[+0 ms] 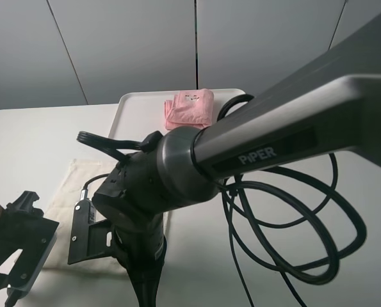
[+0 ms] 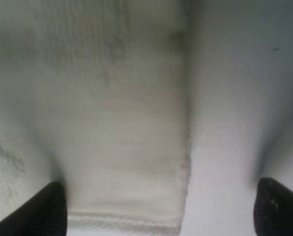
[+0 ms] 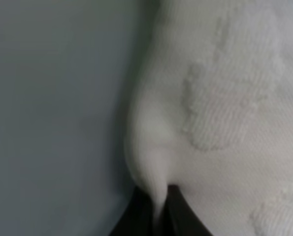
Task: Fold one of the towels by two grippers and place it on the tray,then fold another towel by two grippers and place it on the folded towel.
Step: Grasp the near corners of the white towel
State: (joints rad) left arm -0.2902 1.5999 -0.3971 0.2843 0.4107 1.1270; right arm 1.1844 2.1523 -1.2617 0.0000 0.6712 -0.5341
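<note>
My right pincer (image 3: 158,209) is clamped on a pinched edge of the cream-white towel (image 3: 225,113) to lift it for folding, my left pincer (image 2: 158,210) stands wide astride another edge, gripping nothing yet, and farther off the folded pink towel (image 1: 190,109) rests on the tray (image 1: 139,102).

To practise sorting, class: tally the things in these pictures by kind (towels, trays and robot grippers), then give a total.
Towels: 2 (pink towel, cream-white towel)
Trays: 1 (white tray)
Grippers: 2 (left gripper, right gripper)
Total: 5
</note>
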